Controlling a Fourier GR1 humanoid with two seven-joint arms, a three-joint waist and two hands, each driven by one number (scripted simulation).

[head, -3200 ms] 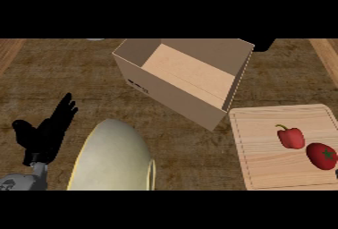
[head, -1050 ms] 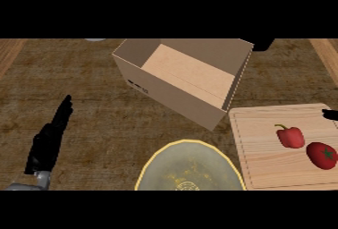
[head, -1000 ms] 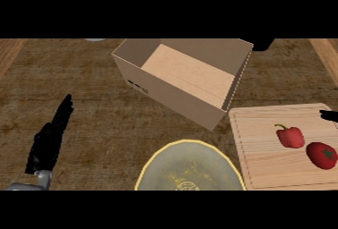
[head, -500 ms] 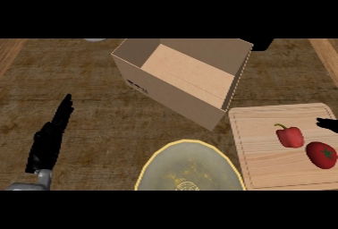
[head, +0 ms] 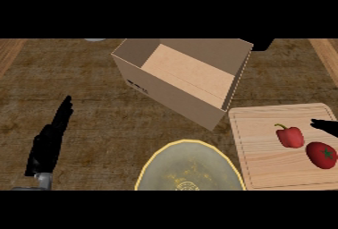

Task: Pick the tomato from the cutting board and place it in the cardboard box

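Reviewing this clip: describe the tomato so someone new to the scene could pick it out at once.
Find the pale wooden cutting board at the counter's right, beside the open cardboard box. Two red items lie on it. The tomato is the round, smooth one nearest the view's right edge, with a small green stem; its neighbour, the pepper, is lobed and elongated.

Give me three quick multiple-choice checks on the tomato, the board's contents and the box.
1. Where is the tomato?
A. in the box
B. on the cutting board
C. on the plate

2. How many red items lie on the cutting board?
A. one
B. two
C. three

3. What state is the cardboard box in?
A. open, nothing visible inside
B. closed
C. open, tomato inside

Answers:
1 B, it lies near the board's right edge.
2 B, the tomato and a red pepper.
3 A, only its bare inner walls show.
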